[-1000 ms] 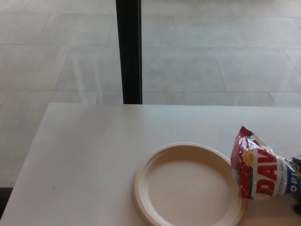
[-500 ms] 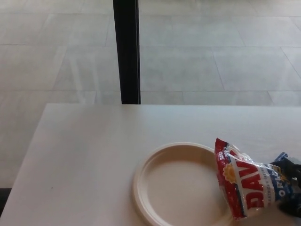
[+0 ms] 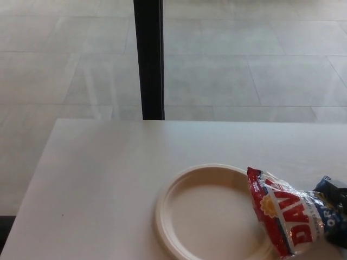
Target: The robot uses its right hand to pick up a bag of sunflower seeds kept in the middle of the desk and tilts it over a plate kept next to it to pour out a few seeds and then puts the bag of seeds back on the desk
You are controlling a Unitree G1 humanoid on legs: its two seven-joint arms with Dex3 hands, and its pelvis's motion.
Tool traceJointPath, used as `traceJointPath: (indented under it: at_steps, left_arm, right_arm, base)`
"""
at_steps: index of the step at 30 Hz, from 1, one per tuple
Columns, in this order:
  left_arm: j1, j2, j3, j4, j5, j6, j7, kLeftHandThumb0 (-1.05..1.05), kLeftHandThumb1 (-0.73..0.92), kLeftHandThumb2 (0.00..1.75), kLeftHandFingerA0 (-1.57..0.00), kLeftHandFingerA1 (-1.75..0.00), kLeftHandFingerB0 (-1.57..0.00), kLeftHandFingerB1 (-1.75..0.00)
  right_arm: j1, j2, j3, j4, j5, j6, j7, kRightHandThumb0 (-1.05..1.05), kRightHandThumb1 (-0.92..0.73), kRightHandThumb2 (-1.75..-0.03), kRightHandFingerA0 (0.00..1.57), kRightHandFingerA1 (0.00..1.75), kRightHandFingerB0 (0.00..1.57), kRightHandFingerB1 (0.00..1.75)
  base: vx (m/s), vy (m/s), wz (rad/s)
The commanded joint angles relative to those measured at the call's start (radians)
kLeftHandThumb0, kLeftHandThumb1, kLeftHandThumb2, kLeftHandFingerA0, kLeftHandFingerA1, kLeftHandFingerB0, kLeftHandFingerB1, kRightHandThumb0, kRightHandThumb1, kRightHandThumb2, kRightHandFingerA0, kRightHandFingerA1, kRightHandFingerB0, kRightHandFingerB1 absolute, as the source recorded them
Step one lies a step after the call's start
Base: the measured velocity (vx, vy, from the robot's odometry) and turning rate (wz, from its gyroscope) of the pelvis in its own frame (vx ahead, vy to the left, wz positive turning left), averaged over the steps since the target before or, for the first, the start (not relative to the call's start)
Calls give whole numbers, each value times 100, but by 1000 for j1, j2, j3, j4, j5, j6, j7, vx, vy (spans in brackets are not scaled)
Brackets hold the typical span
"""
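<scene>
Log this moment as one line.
phase: pouring | right hand: shut on seed bag | bag: tilted over plate | seeds on plate: none visible | left hand: not in view

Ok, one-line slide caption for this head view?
Right robot hand holds the sunflower seed bag tilted over the right side of an empty plate on the white desk.

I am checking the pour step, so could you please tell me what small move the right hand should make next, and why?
Probably tip the bag a little further, mouth down. The right hand holds its far end at the picture's right edge, the red end already reaches over the plate, and no seeds show on the plate yet.
</scene>
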Motion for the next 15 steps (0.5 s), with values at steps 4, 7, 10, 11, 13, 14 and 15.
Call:
traceJointPath:
  at_steps: [4, 7, 10, 11, 13, 14, 15]
  left_arm:
    - [-4, 14, -3, 28, 8, -23, 23, -37, 46, 99, -43, -71, -36, -65]
    - [12, 8, 8, 4, -11, -24, 3, -37, 46, 100, -41, -70, -34, -65]
    - [27, 5, 5, -26, -4, -19, 13, -40, 44, 99, -44, -72, -37, -66]
    - [31, 4, 6, -34, -5, -15, 14, -36, 58, 78, -46, -78, -39, -65]
    - [20, 8, 7, -12, -6, -13, 11, -35, 46, 100, -43, -72, -36, -66]
    - [31, 6, 4, -25, -1, -22, 13, -35, 46, 99, -45, -73, -38, -67]
    - [31, 8, 4, -24, -1, -22, 13, -35, 46, 99, -45, -73, -38, -67]
  right_arm:
    - [52, -4, 10, -49, -40, 98, 78, -30, -62, -83, 93, 175, 68, 174]
    - [57, 10, -5, -76, -26, 125, 73, -30, -68, -91, 94, 175, 76, 158]
    - [58, 21, -23, -131, -16, 187, 107, -39, -66, -85, 104, 160, 83, 124]
    - [59, 26, -32, -140, -9, 184, 98, -31, -68, -82, 90, 172, 73, 141]
    - [64, 38, -55, -172, 7, 212, 108, -32, -68, -88, 93, 175, 73, 149]
    - [69, 51, -76, -190, 18, 219, 91, -31, -61, -95, 96, 175, 76, 156]
    - [73, 54, -79, -192, 15, 222, 92, -31, -61, -95, 96, 175, 76, 156]
  base:
    - [0, 0, 0]
    - [0, 0, 0]
    - [0, 0, 0]
    - [0, 0, 0]
    - [0, 0, 0]
    - [0, 0, 0]
    - [0, 0, 0]
